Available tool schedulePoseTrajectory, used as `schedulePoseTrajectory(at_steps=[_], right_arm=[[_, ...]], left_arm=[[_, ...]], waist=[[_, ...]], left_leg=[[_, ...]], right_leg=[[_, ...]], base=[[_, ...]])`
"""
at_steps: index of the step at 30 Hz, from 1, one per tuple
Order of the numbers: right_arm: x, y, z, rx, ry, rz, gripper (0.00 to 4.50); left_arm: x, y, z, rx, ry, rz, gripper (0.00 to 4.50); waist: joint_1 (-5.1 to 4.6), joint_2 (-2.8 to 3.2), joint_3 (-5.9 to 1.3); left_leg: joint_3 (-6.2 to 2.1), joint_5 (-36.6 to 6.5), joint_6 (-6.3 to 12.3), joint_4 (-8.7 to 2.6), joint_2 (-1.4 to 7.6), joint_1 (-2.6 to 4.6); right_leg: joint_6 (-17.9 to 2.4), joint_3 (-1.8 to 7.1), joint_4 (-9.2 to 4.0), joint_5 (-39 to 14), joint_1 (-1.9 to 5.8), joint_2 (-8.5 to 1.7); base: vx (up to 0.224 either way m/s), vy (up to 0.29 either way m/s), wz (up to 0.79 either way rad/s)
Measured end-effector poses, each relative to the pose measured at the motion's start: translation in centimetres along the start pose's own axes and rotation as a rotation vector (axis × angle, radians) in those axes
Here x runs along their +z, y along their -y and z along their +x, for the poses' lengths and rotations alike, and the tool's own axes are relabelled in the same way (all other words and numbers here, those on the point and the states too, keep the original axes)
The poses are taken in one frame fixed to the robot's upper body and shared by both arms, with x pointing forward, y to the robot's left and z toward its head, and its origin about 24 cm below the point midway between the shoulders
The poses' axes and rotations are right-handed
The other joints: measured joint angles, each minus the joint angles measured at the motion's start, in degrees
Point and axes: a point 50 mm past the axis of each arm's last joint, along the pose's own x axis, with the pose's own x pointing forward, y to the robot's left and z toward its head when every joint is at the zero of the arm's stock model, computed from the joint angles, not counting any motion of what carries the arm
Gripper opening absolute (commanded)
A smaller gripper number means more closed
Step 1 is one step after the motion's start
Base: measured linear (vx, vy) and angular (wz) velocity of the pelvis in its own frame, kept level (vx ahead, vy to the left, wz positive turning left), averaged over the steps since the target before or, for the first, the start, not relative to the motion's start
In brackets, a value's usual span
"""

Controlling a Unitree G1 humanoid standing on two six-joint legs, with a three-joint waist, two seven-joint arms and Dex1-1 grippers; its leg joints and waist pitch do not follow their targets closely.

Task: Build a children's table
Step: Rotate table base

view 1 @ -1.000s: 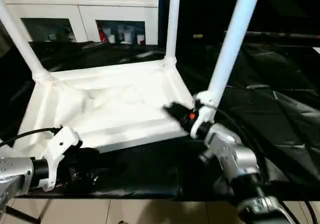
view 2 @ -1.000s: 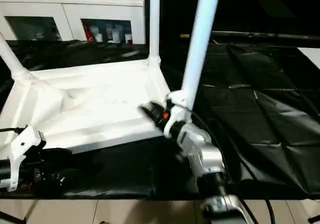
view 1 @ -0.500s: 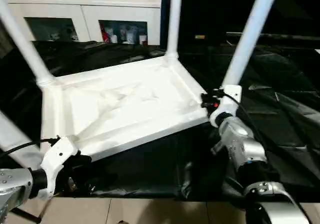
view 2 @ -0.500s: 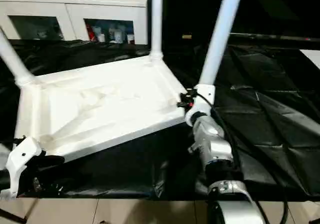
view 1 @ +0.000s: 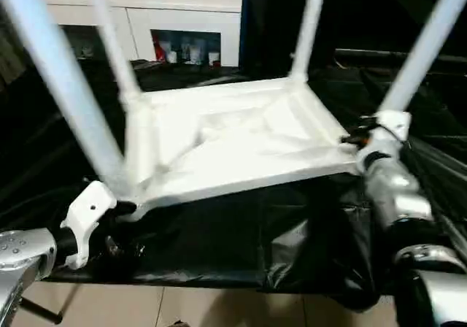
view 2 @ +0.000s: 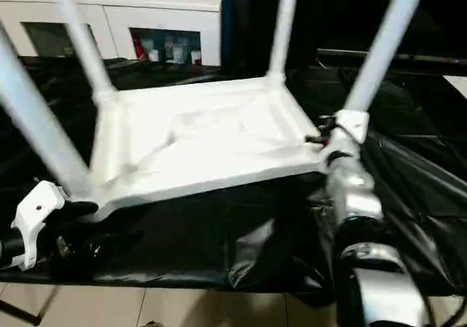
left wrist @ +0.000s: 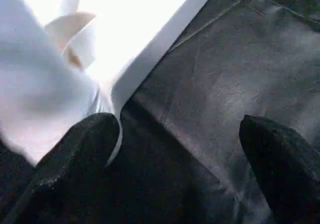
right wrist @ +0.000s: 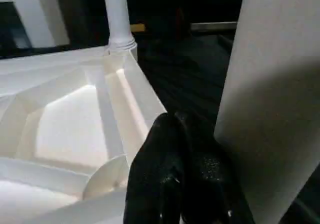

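The children's table lies upside down on the black cover, ribbed underside of the tabletop (view 1: 233,141) facing up. Its legs stand upward: near left (view 1: 62,86), far left (view 1: 113,46), far right (view 1: 306,28), near right (view 1: 427,46). My left gripper (left wrist: 180,154) is open at the tabletop's near-left corner; one finger (left wrist: 75,154) touches the corner by the leg's base, the other stands well apart over the cover. My right gripper (right wrist: 182,169) is shut with nothing between its fingers, at the near-right corner (view 1: 359,141) beside that leg's base (right wrist: 270,109).
The black-draped work table (view 1: 241,232) ends in a front edge close to me, with tiled floor (view 1: 219,305) below. A white glass-door cabinet (view 1: 182,20) stands behind the table. The black cover is wrinkled to the right (view 1: 438,159).
The tabletop has swung and slid to the right with my right gripper, bringing the near-left leg into view. The right gripper's fingers have come together. My left gripper has hardly moved; the near-left corner has come to it.
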Motion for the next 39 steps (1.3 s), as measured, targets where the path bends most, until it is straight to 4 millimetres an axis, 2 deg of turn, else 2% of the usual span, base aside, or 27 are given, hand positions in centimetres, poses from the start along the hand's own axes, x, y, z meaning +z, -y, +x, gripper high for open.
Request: schedulePoseTrajectory(at_steps=[2, 5, 8, 12, 14, 17, 22, 26, 32, 37, 39], right_arm=[[0.5, 0.3, 0.0, 0.05, 0.01, -0.028, 0.02], [0.5, -0.4, -0.1, 0.174, 0.019, -0.064, 0.02], [-0.1, -1.2, -0.7, 0.287, 0.011, -0.101, 0.02], [-3.2, -2.0, -2.5, 0.419, -0.099, -0.186, 0.02], [-4.2, -2.0, -3.3, 0.462, -0.149, -0.194, 0.02], [-4.6, -1.9, -3.9, 0.514, -0.178, -0.207, 0.02], [-4.6, -1.4, -4.4, 0.564, -0.222, -0.233, 0.02], [-5.3, -1.4, -4.5, 0.563, -0.276, -0.256, 0.02], [-5.8, -2.3, -4.6, 0.587, -0.299, -0.28, 0.02], [-6.2, -3.4, -4.2, 0.585, -0.311, -0.279, 0.02], [-6.4, -3.4, -3.9, 0.568, -0.32, -0.278, 0.02]], left_arm=[[-0.2, 0.0, -0.5, -0.028, -0.004, -0.017, 4.5], [-0.7, -0.1, -1.9, -0.059, -0.021, -0.06, 4.5], [-1.2, -0.8, -3.4, -0.054, -0.029, -0.082, 4.5], [-1.7, -2.8, -6.0, 0.02, 0.009, -0.107, 4.5], [-1.3, -3.3, -6.6, 0.029, 0.05, -0.118, 4.5], [-0.7, -3.8, -6.9, 0.048, 0.097, -0.099, 4.5], [1.9, -4.7, -4.7, 0.074, 0.333, -0.069, 4.5], [3.6, -4.8, -1.0, 0.024, 0.468, -0.091, 4.5], [4.5, -4.8, 1.8, -0.01, 0.487, -0.092, 4.5], [5.2, -2.9, 2.7, -0.183, 0.488, -0.125, 4.5], [5.5, -1.3, 2.4, -0.336, 0.457, -0.166, 4.5]], waist=[[-0.57, 0.0, 0.0], [-1.56, 0.0, 0.0], [-1.96, 0.0, 0.0], [-1.83, -0.01, 0.0], [-1.24, 0.0, 0.01], [-0.52, 0.0, 0.01], [0.34, -0.03, -0.01], [0.33, -0.08, -0.03], [0.02, -0.07, -0.03], [0.16, -0.02, 0.0], [0.01, -0.04, -0.01]], left_leg=[[0.0, -0.01, 0.01, -0.02, 0.03, -0.01], [-0.01, -0.01, 0.01, -0.03, 0.13, -0.01], [-0.05, -0.01, 0.01, -0.03, 0.18, 0.0], [-0.05, -0.01, 0.0, 0.0, 0.26, 0.01], [-0.02, -0.01, 0.0, 0.01, 0.24, 0.03], [0.0, 0.0, 0.0, 0.03, 0.25, 0.13], [-0.01, 0.0, -0.01, 0.09, 0.23, 0.23], [-0.02, 0.01, -0.01, 0.21, 0.21, 0.21], [0.01, -0.01, 0.01, 0.18, 0.2, 0.06], [0.02, -0.01, 0.02, 0.18, 0.18, 0.05], [0.03, -0.01, 0.02, 0.2, 0.19, 0.08]], right_leg=[[0.01, -0.01, 0.0, -0.01, -0.02, 0.03], [0.01, -0.01, 0.01, -0.01, -0.08, 0.16], [0.01, -0.02, 0.0, -0.01, -0.07, 0.23], [-0.03, 0.01, -0.06, 0.01, -0.04, 0.3], [-0.06, 0.07, -0.08, 0.03, -0.03, 0.3], [-0.07, 0.12, -0.05, 0.04, 0.01, 0.3], [-0.15, 0.17, 0.03, 0.1, 0.15, 0.3], [-0.26, 0.23, 0.06, 0.22, 0.12, 0.3], [-0.23, 0.25, 0.01, 0.21, -0.04, 0.31], [-0.25, 0.26, -0.01, 0.22, -0.04, 0.3], [-0.25, 0.27, 0.0, 0.22, -0.03, 0.3]], base=[[0.0, 0.0, 0.0], [0.0, 0.0, 0.0], [0.0, 0.0, 0.0], [0.0, 0.0, 0.0], [0.0, 0.0, 0.0], [0.0, 0.0, 0.0], [0.0, 0.0, 0.0], [0.0, 0.0, 0.0], [0.0, 0.0, 0.0], [0.0, 0.0, 0.0], [0.0, 0.0, 0.0]])
